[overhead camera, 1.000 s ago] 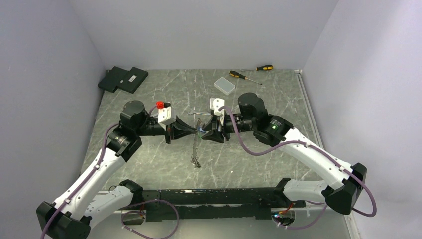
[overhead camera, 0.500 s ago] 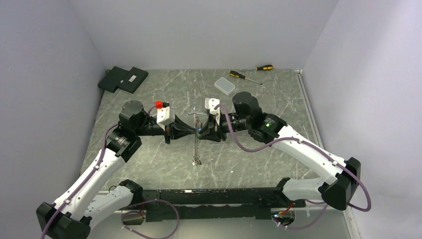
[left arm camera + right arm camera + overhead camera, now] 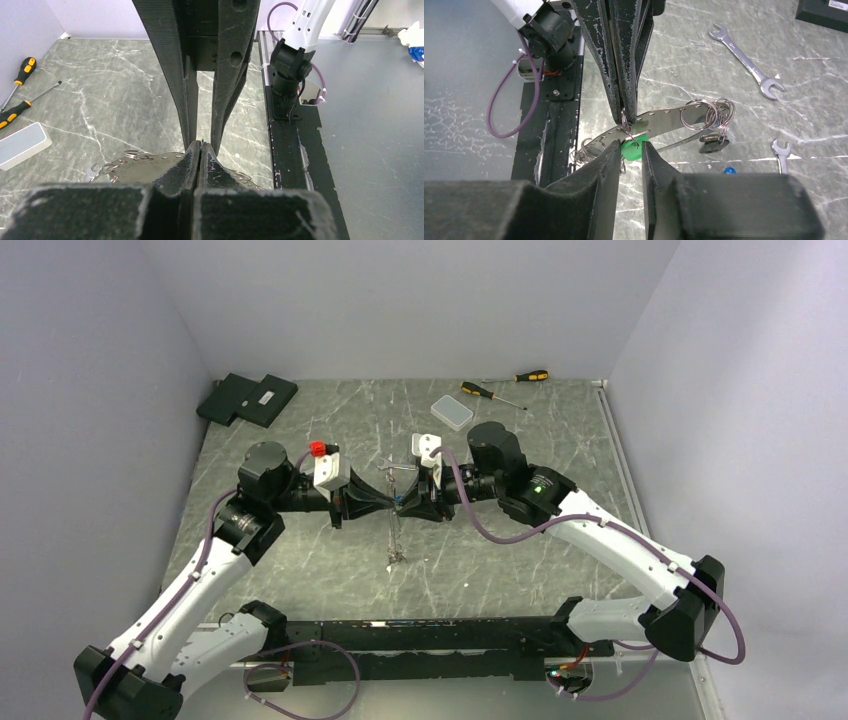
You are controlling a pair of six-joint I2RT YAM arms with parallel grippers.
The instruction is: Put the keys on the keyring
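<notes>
Grey-green marbled counter boxed in by pale lilac walls, with both arms meeting nose to nose in the middle of it. The left hand is clamped tight on a thin split ring at the edge of the floppy loop of pale grey perforated band. The right hand is only part-closed, with its fingertips around the small green plastic key tag, which sits just under the band beside that pinch.

Further along the band a bunch of silver split rings crowd together, and a small dark key dangles from them. From above, the loop trails from the two hands toward the near edge.

A long silver spanner and a smaller silver spanner lie on the counter. A tiny blue bit is nearby, too small to make out. Along the back there's a clear plastic box, two black-and-yellow screwdrivers and flat black boxes.
</notes>
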